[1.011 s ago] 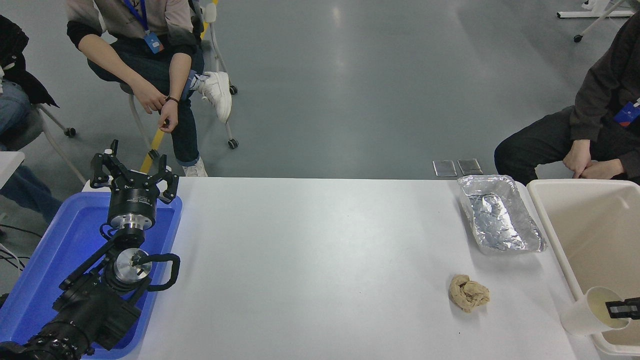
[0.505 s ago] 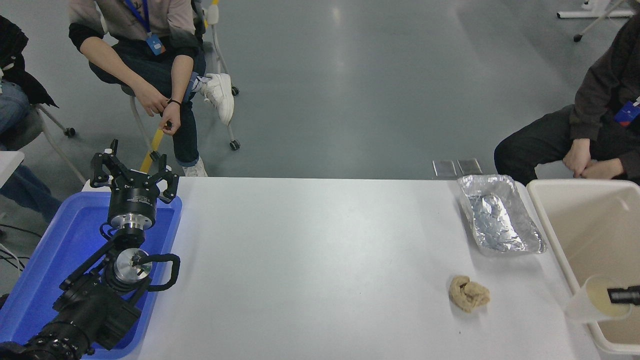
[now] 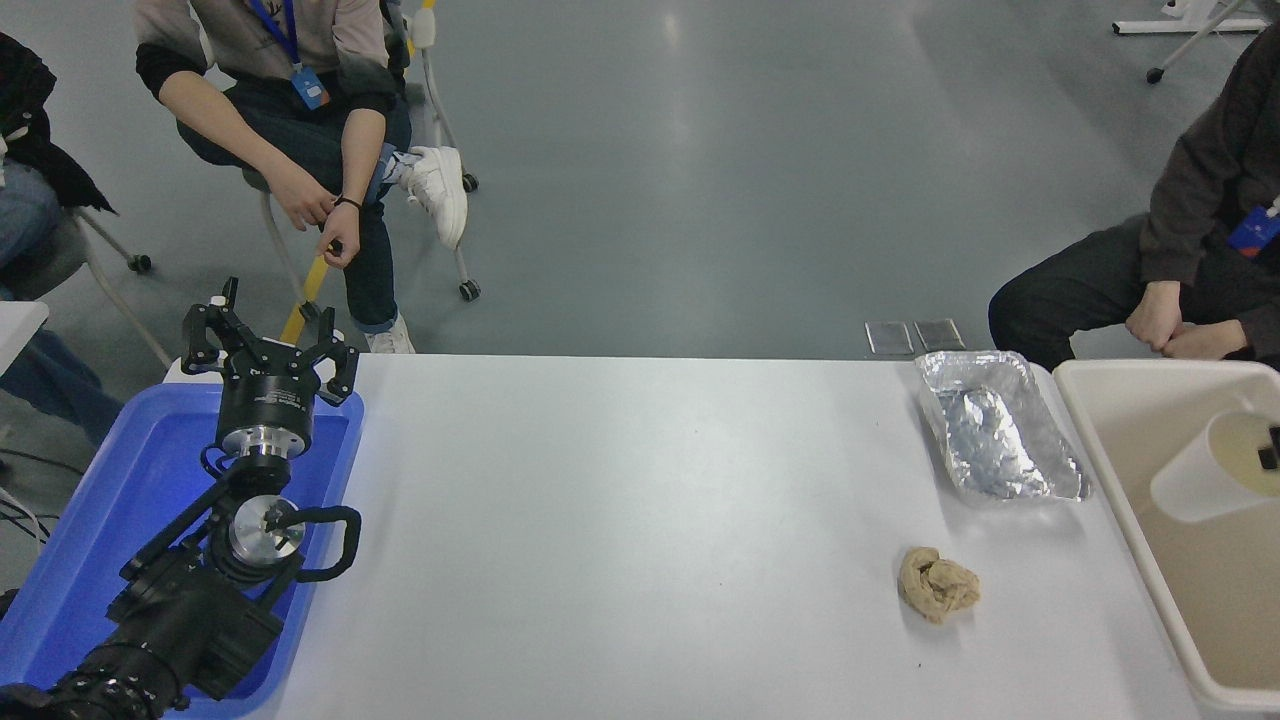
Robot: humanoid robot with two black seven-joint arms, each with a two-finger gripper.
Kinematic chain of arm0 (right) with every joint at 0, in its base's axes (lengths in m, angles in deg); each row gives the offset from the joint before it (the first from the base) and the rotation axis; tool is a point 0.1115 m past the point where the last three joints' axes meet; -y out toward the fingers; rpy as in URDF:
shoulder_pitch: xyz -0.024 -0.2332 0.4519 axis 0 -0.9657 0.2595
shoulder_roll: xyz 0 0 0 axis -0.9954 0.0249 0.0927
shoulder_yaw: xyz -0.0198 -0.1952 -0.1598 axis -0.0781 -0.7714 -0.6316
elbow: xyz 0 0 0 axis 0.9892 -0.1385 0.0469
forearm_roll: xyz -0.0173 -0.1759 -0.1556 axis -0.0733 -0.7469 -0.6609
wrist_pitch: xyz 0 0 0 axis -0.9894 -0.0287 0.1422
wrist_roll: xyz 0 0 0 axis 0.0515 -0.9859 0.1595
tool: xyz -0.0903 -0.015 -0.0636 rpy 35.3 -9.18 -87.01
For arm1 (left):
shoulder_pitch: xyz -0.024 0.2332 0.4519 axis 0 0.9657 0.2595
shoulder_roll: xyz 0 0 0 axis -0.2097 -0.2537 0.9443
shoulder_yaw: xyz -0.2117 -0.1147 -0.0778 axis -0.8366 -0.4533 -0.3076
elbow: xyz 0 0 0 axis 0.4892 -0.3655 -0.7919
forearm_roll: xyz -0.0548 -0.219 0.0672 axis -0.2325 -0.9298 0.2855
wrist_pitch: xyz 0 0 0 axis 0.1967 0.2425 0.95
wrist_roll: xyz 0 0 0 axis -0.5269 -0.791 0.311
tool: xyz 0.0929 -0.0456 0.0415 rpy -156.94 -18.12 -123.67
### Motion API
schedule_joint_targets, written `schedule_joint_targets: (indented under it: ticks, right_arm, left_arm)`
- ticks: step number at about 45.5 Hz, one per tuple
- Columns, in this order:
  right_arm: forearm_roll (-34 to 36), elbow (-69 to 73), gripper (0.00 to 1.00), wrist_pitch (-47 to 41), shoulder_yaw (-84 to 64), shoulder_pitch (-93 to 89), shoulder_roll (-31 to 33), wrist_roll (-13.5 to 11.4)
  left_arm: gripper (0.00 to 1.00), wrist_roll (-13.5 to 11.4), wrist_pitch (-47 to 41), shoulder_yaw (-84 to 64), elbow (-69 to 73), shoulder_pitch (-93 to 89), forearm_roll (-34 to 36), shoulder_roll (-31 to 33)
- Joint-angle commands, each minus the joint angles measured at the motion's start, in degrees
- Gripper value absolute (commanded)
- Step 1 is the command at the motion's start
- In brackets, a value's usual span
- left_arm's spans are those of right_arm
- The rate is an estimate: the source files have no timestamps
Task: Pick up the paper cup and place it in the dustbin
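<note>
The white paper cup [image 3: 1205,468] hangs tilted above the inside of the cream-beige dustbin [image 3: 1160,367] at the right edge, its mouth facing right. Only a small black tip of my right gripper [image 3: 1268,458] shows at the picture's edge, at the cup's rim, shut on it. The rest of the right arm is out of view. My left gripper [image 3: 268,340] is parked at the lower left over the blue tray [image 3: 110,490], fingers spread and empty.
A crinkled silver foil tray [image 3: 1000,425] lies just left of the dustbin. A crumpled tan paper wad [image 3: 937,585] lies on the white table [image 3: 620,520] in front of it. People sit at the far left [image 3: 300,120] and the far right [image 3: 1190,270].
The cup has been carried from the dustbin's near left rim up and away over the bin's inside. The right gripper has slid almost out of the picture. The left arm has not moved.
</note>
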Motion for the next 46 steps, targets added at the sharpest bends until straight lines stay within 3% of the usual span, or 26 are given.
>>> schedule_joint_targets:
  ticks: [1, 26, 38, 46]
  right_arm:
    - [-1.28, 0.53, 0.00, -3.54, -0.46, 7.69, 0.16, -0.09]
    - [-3.74, -2.19, 0.00, -3.54, -0.02, 5.58, 0.16, 0.08]
    - [-4.62, -13.34, 0.00, -3.54, 0.15, -3.81, -2.74, 0.78]
    - [-4.62, -23.45, 0.00, 6.47, 0.24, -19.36, -7.66, 4.73]
  left_arm:
    - [0.99, 0.06, 0.00, -0.01, 0.00, 0.08, 0.00, 0.00]
    - [0.99, -0.12, 0.00, -0.01, 0.00, 0.08, -0.09, 0.00]
    - [0.99, -0.12, 0.00, -0.01, 0.00, 0.08, -0.09, 0.00]
    - [0.99, -0.12, 0.00, -0.01, 0.00, 0.08, -0.09, 0.00]
